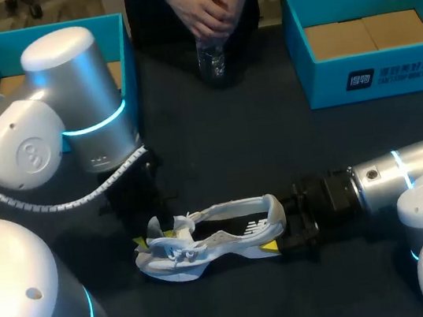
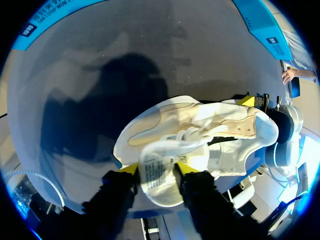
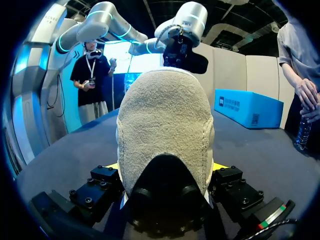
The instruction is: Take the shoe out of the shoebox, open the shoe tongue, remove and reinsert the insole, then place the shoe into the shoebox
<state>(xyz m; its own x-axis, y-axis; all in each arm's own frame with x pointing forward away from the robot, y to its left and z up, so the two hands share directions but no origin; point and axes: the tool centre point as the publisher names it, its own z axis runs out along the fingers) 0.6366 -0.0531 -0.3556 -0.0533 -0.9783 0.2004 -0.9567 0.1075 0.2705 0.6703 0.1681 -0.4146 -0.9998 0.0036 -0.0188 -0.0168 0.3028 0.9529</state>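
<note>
Currently the white sneaker (image 1: 216, 241) is sitting low in mid-frame on the table (image 1: 219, 157), the right gripper (image 3: 165, 170) clamping its heel and the left gripper (image 2: 159, 170) pinching its tongue (image 2: 159, 185), likely risking a slip if pulled too hard.

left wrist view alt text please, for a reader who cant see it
The left gripper is shut on the tongue of a white shoe, pinching it between its yellow-tipped fingers. The shoe lies on the dark table, with the right gripper holding its far end.
</note>
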